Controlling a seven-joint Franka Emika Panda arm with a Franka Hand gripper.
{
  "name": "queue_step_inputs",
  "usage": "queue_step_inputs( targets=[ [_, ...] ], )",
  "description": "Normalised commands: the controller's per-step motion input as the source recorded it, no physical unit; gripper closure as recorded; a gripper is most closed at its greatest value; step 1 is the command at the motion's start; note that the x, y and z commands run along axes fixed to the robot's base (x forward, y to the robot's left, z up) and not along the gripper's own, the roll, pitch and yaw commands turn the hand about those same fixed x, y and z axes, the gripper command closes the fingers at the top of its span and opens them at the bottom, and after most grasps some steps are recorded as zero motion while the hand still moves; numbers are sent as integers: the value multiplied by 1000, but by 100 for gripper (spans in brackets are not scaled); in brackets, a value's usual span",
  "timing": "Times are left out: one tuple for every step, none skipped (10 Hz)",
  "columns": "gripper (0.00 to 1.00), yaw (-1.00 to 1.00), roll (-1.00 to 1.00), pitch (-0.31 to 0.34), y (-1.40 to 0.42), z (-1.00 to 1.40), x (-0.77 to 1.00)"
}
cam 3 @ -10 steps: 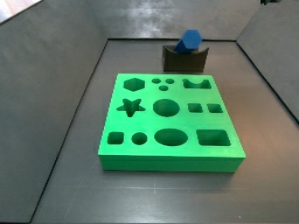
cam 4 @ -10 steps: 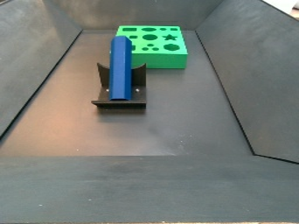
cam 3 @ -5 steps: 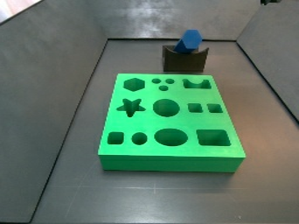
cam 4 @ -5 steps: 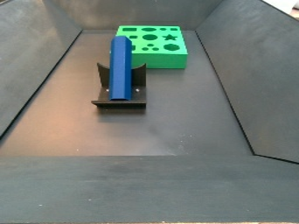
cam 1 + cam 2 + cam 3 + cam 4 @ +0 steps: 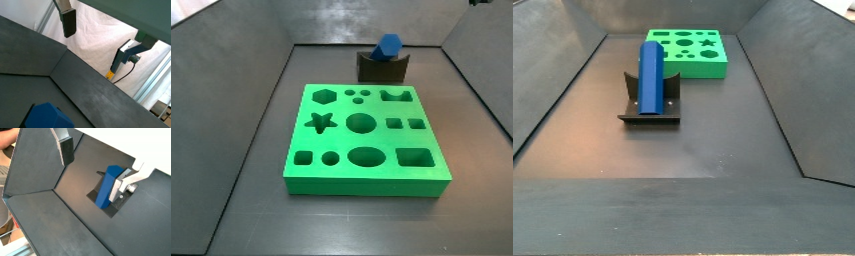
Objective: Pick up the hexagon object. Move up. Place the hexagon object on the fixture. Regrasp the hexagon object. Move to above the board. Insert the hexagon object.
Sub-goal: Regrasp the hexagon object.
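Grey metal floor [image 5: 714, 140] with sloped dark walls fills both side views, and it is the largest thing. On it lies the large bright green rectangular board [image 5: 368, 135] with many shaped holes: a hexagon, a star, circles, squares and an oval. The board lies flat, and in a side view [image 5: 692, 52] it is seen at the far end of the floor.

Just beside one short edge of the board stands the small dark grey-brown fixture [image 5: 382, 67], a block on a base plate [image 5: 649, 108] with a notch in its top. The long solid blue hexagon bar [image 5: 652, 73] rests in this notch. It lies tilted, with one end higher than the other, and in a side view only its hexagonal end face [image 5: 388, 46] shows above the block. The bar touches the fixture and is apart from the board.

The gripper [image 5: 97, 165] is well above the floor and only its tip shows at the top right corner of one side view. In a wrist view its two flat silver fingers with dark pads [image 5: 65, 149] stand wide apart, and nothing is between them. The blue bar [image 5: 107, 186] on the fixture [image 5: 115, 202] shows far below, beside one finger. In a wrist view the end of the bar [image 5: 47, 116] also shows at the edge of the picture, and one finger pad [image 5: 68, 22] is seen above.
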Motion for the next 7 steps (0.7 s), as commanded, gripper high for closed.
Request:
queue_step_inputs(
  targets=[
    [0,213,119,149,45,-1000,68],
    [0,228,126,112,39,-1000,77],
    [0,222,132,72,30,-1000,86],
    [0,205,127,21,21,-1000,101],
    [0,193,123,5,17,-1000,108],
    [0,163,113,-24,10,-1000,125],
    [0,128,109,-49,3,-1000,139]
  ],
)
